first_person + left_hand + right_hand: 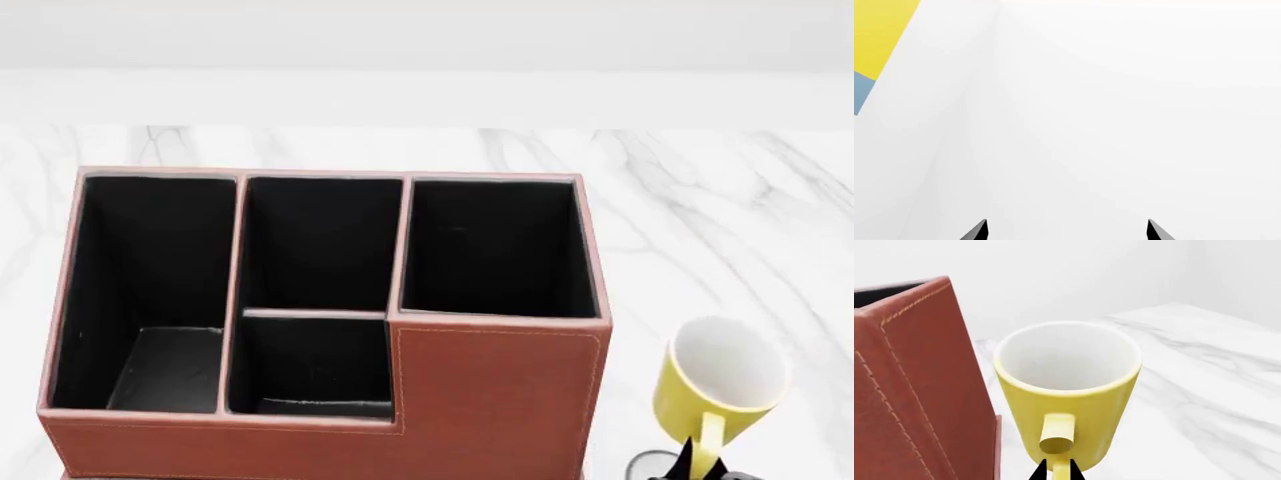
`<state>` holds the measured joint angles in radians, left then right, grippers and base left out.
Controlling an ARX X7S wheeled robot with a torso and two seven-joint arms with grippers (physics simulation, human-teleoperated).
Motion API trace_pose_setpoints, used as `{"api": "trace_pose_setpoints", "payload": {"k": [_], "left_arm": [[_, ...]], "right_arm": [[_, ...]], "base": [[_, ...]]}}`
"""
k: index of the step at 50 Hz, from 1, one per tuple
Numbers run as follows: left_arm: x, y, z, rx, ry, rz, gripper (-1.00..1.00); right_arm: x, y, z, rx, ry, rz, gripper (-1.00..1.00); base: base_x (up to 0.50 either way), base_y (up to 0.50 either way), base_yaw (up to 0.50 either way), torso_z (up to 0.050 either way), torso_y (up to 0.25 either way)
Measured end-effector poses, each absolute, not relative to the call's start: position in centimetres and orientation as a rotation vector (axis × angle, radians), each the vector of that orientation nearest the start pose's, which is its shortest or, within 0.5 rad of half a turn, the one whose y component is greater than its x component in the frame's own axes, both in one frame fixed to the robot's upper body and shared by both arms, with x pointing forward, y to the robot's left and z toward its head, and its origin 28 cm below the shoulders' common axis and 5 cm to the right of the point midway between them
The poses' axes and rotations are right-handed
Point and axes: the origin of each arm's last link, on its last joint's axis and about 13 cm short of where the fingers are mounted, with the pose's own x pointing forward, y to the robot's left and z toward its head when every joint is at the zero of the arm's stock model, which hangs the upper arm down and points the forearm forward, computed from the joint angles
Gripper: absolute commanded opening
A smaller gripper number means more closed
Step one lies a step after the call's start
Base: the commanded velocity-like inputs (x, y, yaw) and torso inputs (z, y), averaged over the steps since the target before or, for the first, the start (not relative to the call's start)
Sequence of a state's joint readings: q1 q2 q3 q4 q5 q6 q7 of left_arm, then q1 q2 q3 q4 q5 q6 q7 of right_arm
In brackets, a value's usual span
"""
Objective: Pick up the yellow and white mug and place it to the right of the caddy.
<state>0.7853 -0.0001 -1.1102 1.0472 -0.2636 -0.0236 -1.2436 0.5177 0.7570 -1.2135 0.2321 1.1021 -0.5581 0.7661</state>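
Note:
The yellow and white mug (718,378) is to the right of the caddy (494,400), tilted, near the head view's lower right. In the right wrist view the mug (1067,390) fills the centre, its handle between my right gripper's (1057,471) black fingertips, which are shut on the handle. The caddy's reddish-brown wall (907,390) stands just beside the mug. I cannot tell whether the mug touches the marble table (747,220). My left gripper (1066,230) is open and empty, facing a blank white surface; it is out of the head view.
The caddy has four black-lined compartments and takes up most of the table's left and middle. A yellow and blue panel (877,45) shows at one corner of the left wrist view. A white wall lies behind the table.

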Motion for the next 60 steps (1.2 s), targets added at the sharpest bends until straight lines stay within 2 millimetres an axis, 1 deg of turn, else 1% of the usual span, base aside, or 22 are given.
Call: {"api": "trace_pose_setpoints", "payload": {"k": [16, 60], "left_arm": [[0.1, 32.5, 18.4, 0.385, -0.688, 1.821, 1.0], [0.3, 32.3, 18.2, 0.389, -0.691, 1.813, 1.0]], "right_arm": [[24.2, -15.8, 2.5, 0.135, 0.112, -0.236, -1.0], [25.0, -15.8, 0.1, 0.126, 0.174, -0.224, -1.0]], "base": [[0.0, 0.0, 0.0, 0.0, 0.001], [0.0, 0.0, 0.0, 0.0, 0.0]]}}
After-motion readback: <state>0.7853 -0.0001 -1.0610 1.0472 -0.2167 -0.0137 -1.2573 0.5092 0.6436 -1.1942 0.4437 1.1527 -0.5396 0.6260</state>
